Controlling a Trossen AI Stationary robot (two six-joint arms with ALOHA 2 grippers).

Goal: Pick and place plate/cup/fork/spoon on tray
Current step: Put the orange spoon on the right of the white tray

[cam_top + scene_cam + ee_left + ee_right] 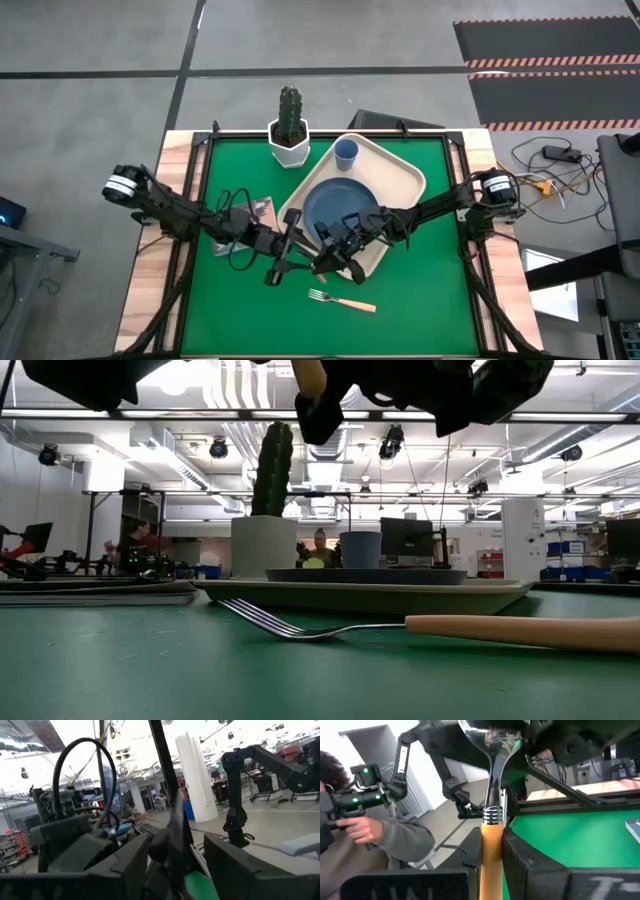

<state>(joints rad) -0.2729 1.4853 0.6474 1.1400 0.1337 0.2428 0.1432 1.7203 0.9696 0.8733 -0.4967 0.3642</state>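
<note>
The spoon is in the air over the green mat, between my two grippers. My right gripper is shut on its orange-tan handle. My left gripper is open, and its fingers stand on either side of the spoon's metal end. Both grippers meet just off the tray's near left corner. The slate-blue plate and the blue cup rest on the cream tray. The fork lies flat on the mat near the front edge, and it also shows in the low view. My right gripper pinches the spoon's orange-tan handle between its two fingers, just behind the metal collar. The handle lies along the fingers, and the silver bowl sticks out ahead toward my left gripper. The spoon is lifted clear of the table.
A white pot with a cactus stands at the far edge beside the tray. A small picture card lies on the mat under my left arm. A person holding a device stands beyond the table.
</note>
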